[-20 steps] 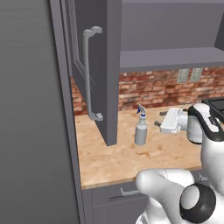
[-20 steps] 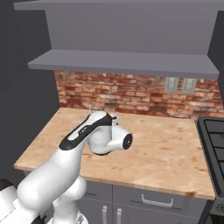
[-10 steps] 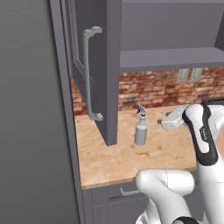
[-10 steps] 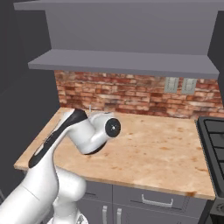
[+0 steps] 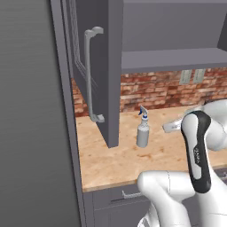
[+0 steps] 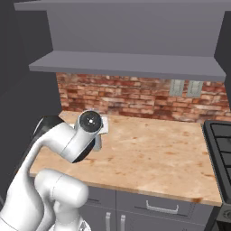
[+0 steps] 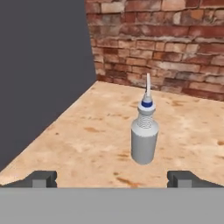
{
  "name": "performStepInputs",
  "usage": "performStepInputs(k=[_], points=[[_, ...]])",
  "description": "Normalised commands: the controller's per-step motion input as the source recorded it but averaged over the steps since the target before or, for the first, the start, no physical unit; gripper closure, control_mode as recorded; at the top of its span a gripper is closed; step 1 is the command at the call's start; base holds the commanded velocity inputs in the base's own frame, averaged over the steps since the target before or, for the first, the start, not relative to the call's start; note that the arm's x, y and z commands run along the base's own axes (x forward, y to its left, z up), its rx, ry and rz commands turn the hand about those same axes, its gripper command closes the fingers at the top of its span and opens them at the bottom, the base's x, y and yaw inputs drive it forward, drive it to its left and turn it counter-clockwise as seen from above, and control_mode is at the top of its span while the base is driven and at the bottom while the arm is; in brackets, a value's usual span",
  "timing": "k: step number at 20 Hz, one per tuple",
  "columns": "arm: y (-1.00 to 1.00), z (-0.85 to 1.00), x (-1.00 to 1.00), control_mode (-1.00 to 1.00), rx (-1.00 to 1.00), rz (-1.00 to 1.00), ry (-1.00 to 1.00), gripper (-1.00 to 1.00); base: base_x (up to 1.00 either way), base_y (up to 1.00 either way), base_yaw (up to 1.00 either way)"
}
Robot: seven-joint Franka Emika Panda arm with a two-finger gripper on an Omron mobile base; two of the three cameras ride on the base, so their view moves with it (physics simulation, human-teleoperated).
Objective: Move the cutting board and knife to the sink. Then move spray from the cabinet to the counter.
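The spray [image 5: 142,129] [image 7: 145,139], a pale grey bottle with a white trigger head and a blue tip, stands upright on the beige counter [image 5: 111,164] [image 7: 83,131], just to the right of the open cabinet [image 5: 111,66] door. My gripper [image 5: 167,127] [image 7: 111,179] is open, level with the bottle and a short way to its right in the left base view. Nothing lies between the fingertips [image 7: 42,178], and the spray stands apart, ahead of them. The cutting board, the knife and the sink are out of view.
The cabinet door with its long pale handle [image 5: 88,75] juts out over the counter's left end. A grey shelf [image 6: 126,65] hangs above a brick backsplash [image 6: 135,97]. A black stove [image 6: 221,149] borders the counter on the right. Drawer fronts [image 6: 158,207] sit below.
The arm has folded, with its elbow swinging down and out of the picture, while the hand stays beside the spray. The spray has not moved and the jaws remain open.
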Motion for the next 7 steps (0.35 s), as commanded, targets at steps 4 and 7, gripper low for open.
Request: performStepInputs(k=[4,7], points=[[0.00,0.20,-0.49,-1.00,-0.17,-0.10,0.15,-1.00,0.00,0.00,0.00],[0.00,0.16,-0.53,-1.00,-0.18,-0.10,0.09,-1.00,0.00,0.00,0.00]])
